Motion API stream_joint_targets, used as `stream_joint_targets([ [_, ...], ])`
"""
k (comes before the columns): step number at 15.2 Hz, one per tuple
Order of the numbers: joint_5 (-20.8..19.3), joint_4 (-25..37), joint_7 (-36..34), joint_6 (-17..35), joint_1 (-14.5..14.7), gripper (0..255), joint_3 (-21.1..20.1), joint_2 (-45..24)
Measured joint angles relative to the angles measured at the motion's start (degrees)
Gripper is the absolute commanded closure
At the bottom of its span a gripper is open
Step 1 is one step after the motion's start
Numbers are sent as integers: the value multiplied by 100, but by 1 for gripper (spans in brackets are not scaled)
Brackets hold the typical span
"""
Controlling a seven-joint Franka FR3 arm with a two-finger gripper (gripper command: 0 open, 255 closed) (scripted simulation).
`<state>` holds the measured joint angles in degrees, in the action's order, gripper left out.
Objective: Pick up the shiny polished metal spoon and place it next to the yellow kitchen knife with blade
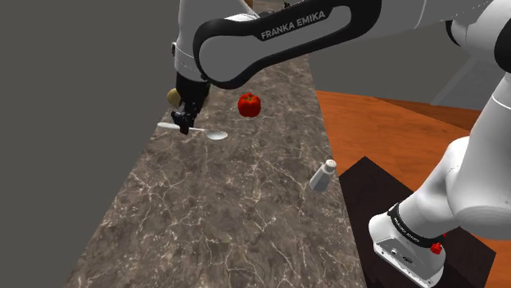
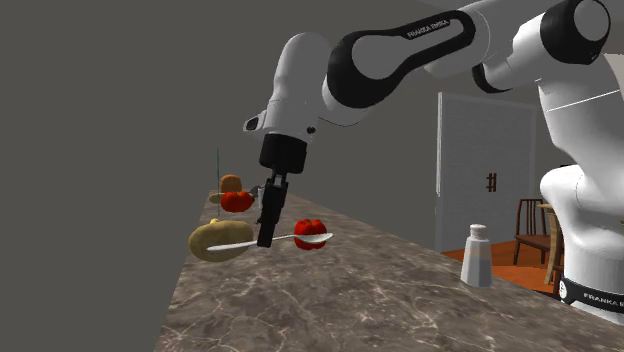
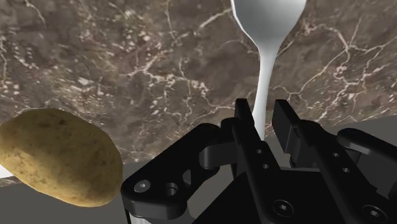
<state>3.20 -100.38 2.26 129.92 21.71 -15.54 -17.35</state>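
Note:
My gripper (image 1: 187, 124) is shut on the handle of a pale, shiny spoon (image 1: 214, 134) and holds it roughly level just above the marbled brown counter (image 1: 229, 221). In the second exterior view the gripper (image 2: 266, 235) points straight down, and the spoon's bowl (image 2: 314, 239) sticks out toward that view's right. In the wrist view the two fingers clasp the thin handle at the gripper (image 3: 262, 108), and the spoon (image 3: 267, 38) widens into its bowl farther out. A potato (image 3: 60, 156) lies close beside the hand.
The potato (image 1: 174, 96) sits behind the gripper near the grey wall. A red pepper (image 1: 249, 105) lies just beyond the spoon's bowl. A second red thing (image 2: 237, 201) and a brownish one lie farther back. A salt shaker (image 1: 323, 175) stands near the counter's edge.

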Motion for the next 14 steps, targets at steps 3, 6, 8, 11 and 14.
stream_joint_targets([
  [3, 140, -108, 416, 25, -270, 255, 75, 37],
  [6, 271, -90, 857, -34, -554, 255, 170, 31],
  [8, 346, -36, 1127, -118, -733, 255, 232, 21],
  [11, 442, 74, 1537, -206, -997, 255, 332, -58],
  [14, 511, 247, 1869, -336, -1220, 255, 418, -154],
])
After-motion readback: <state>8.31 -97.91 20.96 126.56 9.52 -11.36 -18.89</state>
